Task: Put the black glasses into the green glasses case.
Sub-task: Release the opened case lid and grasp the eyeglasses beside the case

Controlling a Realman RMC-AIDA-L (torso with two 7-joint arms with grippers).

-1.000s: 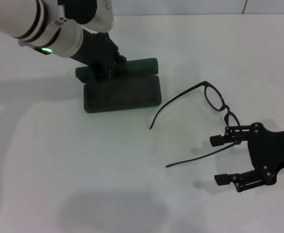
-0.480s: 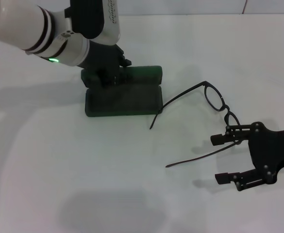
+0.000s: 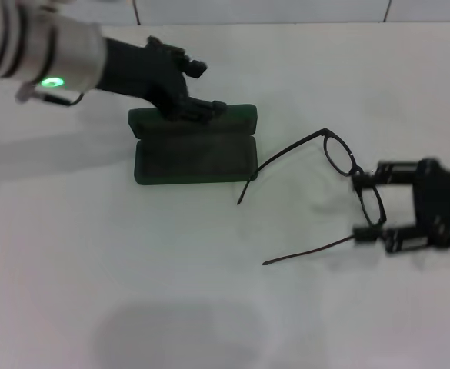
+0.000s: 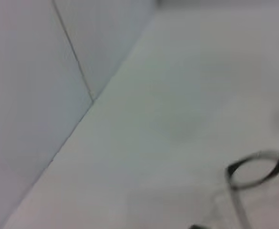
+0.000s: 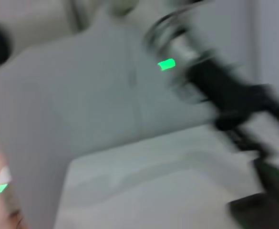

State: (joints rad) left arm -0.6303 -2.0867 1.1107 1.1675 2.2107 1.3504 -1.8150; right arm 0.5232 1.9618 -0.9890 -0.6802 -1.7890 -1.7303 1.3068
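The green glasses case [image 3: 194, 157] lies open at the back left of the table, its lid [image 3: 236, 117] standing behind the tray. My left gripper [image 3: 207, 87] hovers open just above the lid. The black glasses [image 3: 338, 154] lie unfolded to the right of the case, one temple tip almost touching the case's right end. My right gripper [image 3: 362, 208] is open and straddles the nearer lens, one finger on each side. Blurred in the left wrist view is one lens of the glasses [image 4: 251, 169]. A dark edge of the case [image 5: 258, 210] appears in the right wrist view.
The white table [image 3: 132, 277] stretches bare in front of the case and the glasses. A pale wall with a seam [image 3: 136, 9] runs along the back edge. The left arm's green light [image 3: 52, 81] glows at the far left.
The right gripper has moved from in front of the glasses up to the nearer lens. The left gripper has lifted off the case lid. The case slid slightly toward the front.
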